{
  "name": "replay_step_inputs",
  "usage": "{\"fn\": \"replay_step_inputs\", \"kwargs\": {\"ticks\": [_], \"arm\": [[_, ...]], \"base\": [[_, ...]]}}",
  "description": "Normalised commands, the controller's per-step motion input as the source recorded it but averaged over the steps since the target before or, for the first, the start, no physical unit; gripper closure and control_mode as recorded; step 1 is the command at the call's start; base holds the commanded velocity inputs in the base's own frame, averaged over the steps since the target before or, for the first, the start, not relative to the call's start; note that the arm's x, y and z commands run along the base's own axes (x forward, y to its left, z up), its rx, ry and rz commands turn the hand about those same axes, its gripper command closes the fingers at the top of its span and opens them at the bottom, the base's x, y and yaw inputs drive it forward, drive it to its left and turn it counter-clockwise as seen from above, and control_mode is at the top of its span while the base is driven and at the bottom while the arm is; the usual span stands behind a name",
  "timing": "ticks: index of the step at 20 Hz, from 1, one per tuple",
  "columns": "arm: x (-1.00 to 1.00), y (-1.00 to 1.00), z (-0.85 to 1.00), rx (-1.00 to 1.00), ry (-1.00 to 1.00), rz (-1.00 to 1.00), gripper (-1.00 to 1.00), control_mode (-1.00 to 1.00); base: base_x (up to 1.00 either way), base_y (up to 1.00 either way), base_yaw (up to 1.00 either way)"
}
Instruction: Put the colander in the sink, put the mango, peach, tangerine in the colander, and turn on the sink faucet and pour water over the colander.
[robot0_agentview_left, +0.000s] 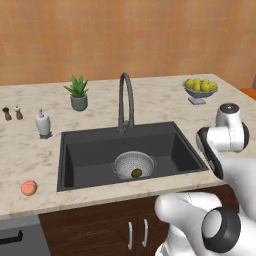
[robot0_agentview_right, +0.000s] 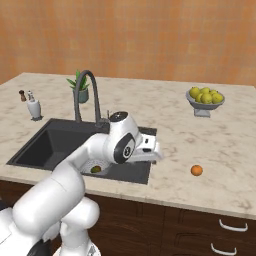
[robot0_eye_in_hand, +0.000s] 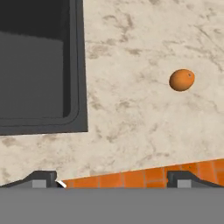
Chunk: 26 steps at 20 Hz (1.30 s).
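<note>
Since the tangerine (robot0_eye_in_hand: 181, 80) lies loose on the bench (robot0_eye_in_hand: 144, 127) right of the sink (robot0_eye_in_hand: 39, 65), it could be nudged away by the spread fingers (robot0_eye_in_hand: 43, 178) if lowered off-centre.

Orange tangerine (robot0_eye_in_hand: 182, 80) — beige-veined counter (robot0_eye_in_hand: 144, 122) — matte black sink (robot0_eye_in_hand: 39, 65)

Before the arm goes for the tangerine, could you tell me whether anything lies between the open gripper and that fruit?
Nothing visible does. The tangerine lies alone on bare marble counter right of the sink, ahead of the open gripper.
</note>
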Motion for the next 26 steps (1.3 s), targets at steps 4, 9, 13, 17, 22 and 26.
{"fn": "replay_step_inputs", "kwargs": {"ticks": [4,9,13,17,22,26], "arm": [[-0.09,-0.75,0.17,0.14,0.00,-0.32,-1.00,-1.00],[-0.02,-0.72,0.03,0.06,-0.12,-0.18,-1.00,-1.00],[0.00,-0.55,-0.01,0.03,-0.15,-0.16,-1.00,-1.00],[0.09,-0.47,-0.06,0.09,-0.07,-0.11,-1.00,-1.00],[0.29,-0.17,-0.15,0.14,-0.01,-0.09,-1.00,-1.00],[0.34,-0.25,-0.11,0.06,0.00,-0.09,-1.00,-1.00]], "base": [[0.00,0.00,0.00],[0.00,0.00,0.00],[0.00,0.00,0.00],[0.00,0.00,0.00],[0.00,0.00,0.00],[0.00,0.00,0.00]]}}
